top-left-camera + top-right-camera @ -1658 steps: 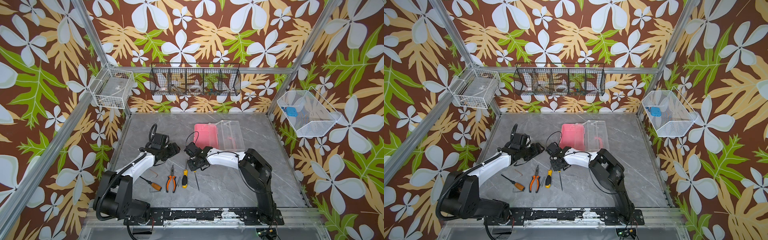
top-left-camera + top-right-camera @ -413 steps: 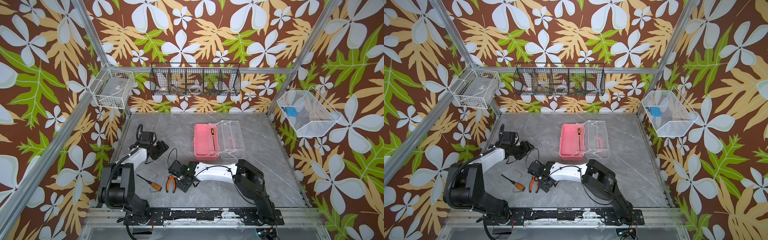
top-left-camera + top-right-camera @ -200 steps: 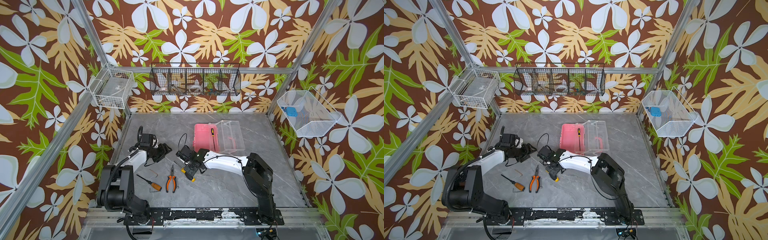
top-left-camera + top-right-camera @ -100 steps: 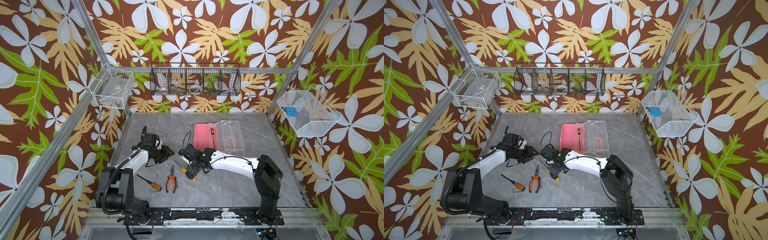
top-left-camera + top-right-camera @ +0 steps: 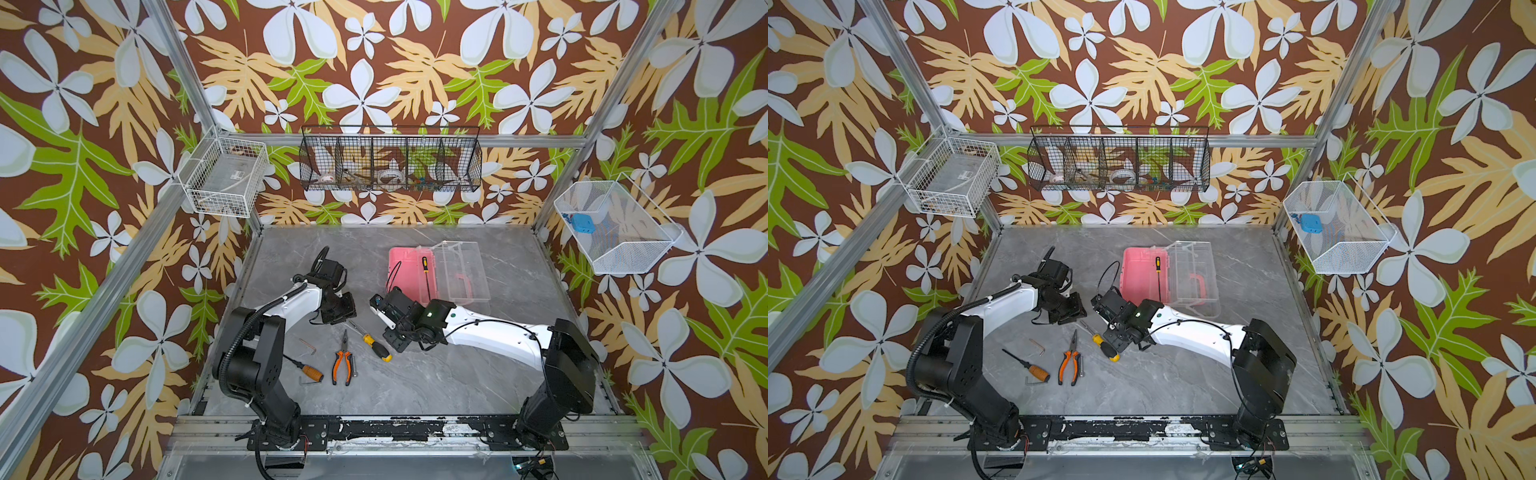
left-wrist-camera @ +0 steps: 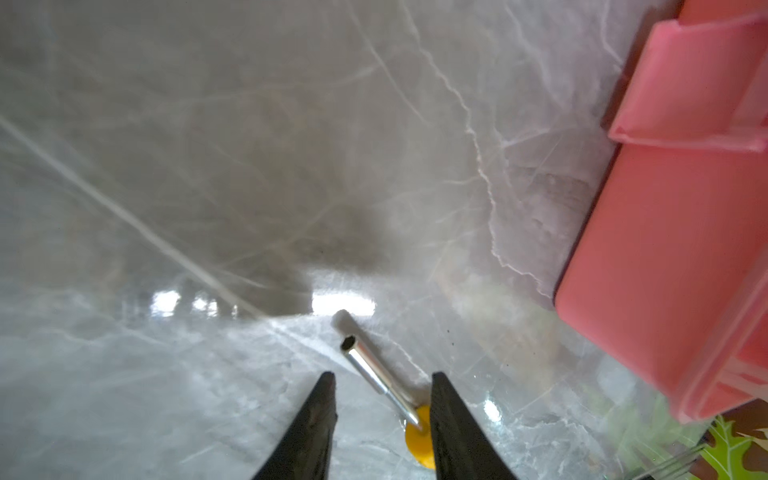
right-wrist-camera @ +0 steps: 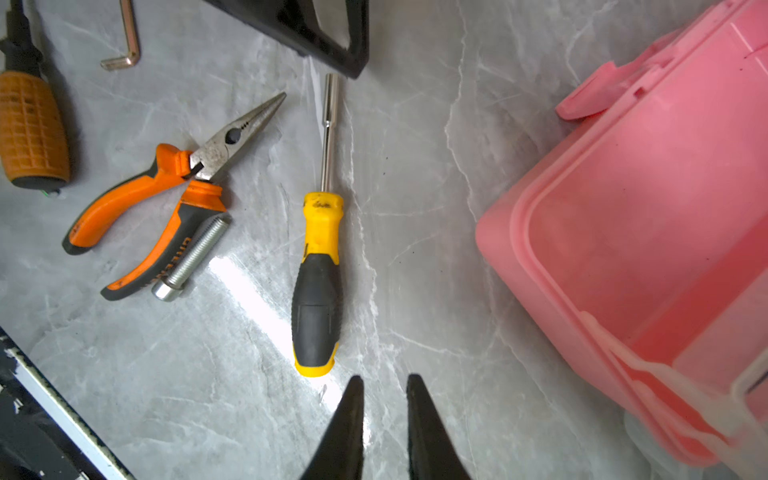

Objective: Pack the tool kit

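Left to right on the tabletop (image 5: 415,374): one orange-handled screwdriver (image 5: 309,371), two hex keys (image 5: 308,346), one pair of pliers (image 5: 342,365). The right wrist view shows plainly a single bolt (image 7: 191,259) touching the pliers' handle.

The left claw (image 6: 380,376), half open, straddles the shaft of the yellow-black screwdriver (image 5: 374,345) without pinching it; only the left wrist view shows that. A second ago the right claw (image 7: 384,378) was over its handle. Now the tool lies free, and that claw hangs off its butt, barely parted and empty.

Farther right sits the pink case (image 5: 409,274), lid open. Both top views show a third screwdriver (image 5: 426,274) inside.
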Controlling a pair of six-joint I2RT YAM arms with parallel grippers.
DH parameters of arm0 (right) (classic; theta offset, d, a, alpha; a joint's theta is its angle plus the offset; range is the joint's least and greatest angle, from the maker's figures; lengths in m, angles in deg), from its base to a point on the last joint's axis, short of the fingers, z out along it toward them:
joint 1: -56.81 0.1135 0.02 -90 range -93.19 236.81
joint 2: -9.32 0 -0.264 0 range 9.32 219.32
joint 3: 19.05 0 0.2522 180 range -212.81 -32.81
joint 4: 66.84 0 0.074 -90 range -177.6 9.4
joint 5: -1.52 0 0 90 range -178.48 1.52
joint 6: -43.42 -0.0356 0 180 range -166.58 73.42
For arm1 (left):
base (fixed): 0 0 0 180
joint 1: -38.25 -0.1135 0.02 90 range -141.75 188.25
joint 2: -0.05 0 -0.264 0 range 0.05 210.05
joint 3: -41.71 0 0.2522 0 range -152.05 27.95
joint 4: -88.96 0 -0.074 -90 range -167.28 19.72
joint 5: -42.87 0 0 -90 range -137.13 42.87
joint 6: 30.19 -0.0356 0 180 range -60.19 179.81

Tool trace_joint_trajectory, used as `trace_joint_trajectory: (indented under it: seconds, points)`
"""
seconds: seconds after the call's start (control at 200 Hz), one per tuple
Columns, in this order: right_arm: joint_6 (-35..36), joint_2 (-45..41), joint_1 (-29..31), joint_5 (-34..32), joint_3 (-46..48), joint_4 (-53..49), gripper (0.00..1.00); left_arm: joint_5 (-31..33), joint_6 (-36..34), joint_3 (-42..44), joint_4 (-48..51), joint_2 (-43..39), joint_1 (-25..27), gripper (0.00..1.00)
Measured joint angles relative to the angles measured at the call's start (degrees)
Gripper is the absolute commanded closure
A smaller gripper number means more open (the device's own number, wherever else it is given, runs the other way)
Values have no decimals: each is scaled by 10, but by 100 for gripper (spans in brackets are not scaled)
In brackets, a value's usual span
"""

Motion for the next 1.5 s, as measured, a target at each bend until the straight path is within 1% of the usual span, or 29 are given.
trace_joint_trajectory:
  seconds: [0.125,0.25,0.465,0.651,0.736,0.866,1.006,1.241,1.501]
  points:
    - [-4,-19,1,-8,16,7,78,28,0,-24,10,24,23,65]
    - [-11,-33,0,-14,31,14,77,53,2,-31,22,37,34,65]
    - [-14,-64,0,-19,63,42,75,79,12,-22,40,45,44,60]
    - [0,-142,-17,64,127,116,65,86,24,-17,33,53,54,60]
    - [5,-168,-27,92,139,143,63,87,32,-17,30,56,56,64]
    - [13,-185,-44,128,147,165,61,89,45,-22,21,64,60,71]
    - [11,-200,-60,146,165,175,58,83,51,-34,5,77,62,82]
    - [-4,-234,-79,208,205,209,44,77,58,-51,-14,98,62,100]
    - [-38,-258,-139,290,242,245,36,74,60,-57,-26,110,62,100]
